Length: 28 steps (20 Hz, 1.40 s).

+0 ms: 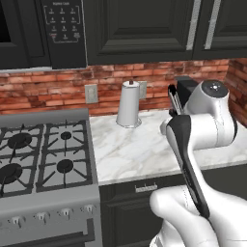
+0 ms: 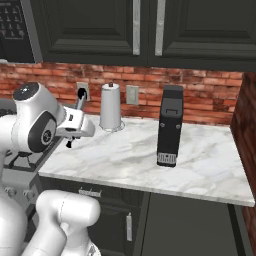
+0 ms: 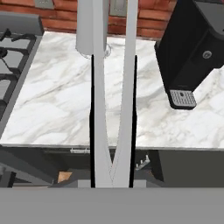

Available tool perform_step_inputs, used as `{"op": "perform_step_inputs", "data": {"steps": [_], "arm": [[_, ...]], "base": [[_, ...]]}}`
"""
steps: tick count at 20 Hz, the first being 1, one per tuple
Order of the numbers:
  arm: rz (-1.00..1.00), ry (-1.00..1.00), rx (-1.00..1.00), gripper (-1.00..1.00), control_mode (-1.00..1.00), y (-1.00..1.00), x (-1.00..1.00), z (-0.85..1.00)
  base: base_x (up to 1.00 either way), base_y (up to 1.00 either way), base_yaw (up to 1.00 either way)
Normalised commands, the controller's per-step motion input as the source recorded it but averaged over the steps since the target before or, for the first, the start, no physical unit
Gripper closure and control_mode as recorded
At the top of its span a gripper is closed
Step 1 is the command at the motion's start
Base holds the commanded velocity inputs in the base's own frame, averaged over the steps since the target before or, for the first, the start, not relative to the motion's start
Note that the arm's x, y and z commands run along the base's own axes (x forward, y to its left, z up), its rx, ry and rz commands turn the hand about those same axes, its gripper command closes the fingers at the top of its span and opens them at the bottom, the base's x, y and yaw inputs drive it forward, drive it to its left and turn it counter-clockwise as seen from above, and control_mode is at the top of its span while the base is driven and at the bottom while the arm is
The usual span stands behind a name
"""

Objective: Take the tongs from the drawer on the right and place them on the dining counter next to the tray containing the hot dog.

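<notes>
From the hand view I see the tongs (image 3: 113, 100) running up the middle, two pale arms joined near the bottom, pinched in my hand (image 3: 112, 181) above the marble desk (image 3: 57, 109). The left base view shows them only as a dark sliver by the wrist. The drawer (image 3: 65, 175) below the desk edge stands closed. On the desk stand a paper towel holder (image 2: 111, 107) and a black coffee machine (image 2: 170, 125), with a gas stove (image 1: 43, 154) alongside and a brick wall (image 2: 210, 95) behind.
</notes>
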Motion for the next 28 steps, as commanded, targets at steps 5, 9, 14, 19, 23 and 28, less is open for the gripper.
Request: {"op": "perform_step_inputs", "data": {"steps": [5, 9, 14, 19, 23, 28], "arm": [[0.09, -0.05, -0.01, 1.0, -1.0, 0.0, -0.28, 0.0], [0.06, -0.02, 0.0, 1.0, 1.0, 0.02, -0.16, 0.0], [0.0, 0.0, 0.0, 1.0, 1.0, 0.0, 0.0, 0.0], [0.0, 0.0, 0.0, 1.0, 1.0, 0.0, 0.0, 0.0], [0.0, 0.0, 0.0, 1.0, 1.0, 0.0, 0.0, 0.0], [0.0, 0.0, 0.0, 1.0, 1.0, 0.0, 0.0, 0.0]], "base": [[0.0, 0.0, 0.0], [-0.06, 0.0, 0.02], [-0.3, 0.02, 0.06], [-0.41, 0.05, 0.05], [-0.52, 0.05, 0.06], [-0.49, 0.33, 0.15]]}}
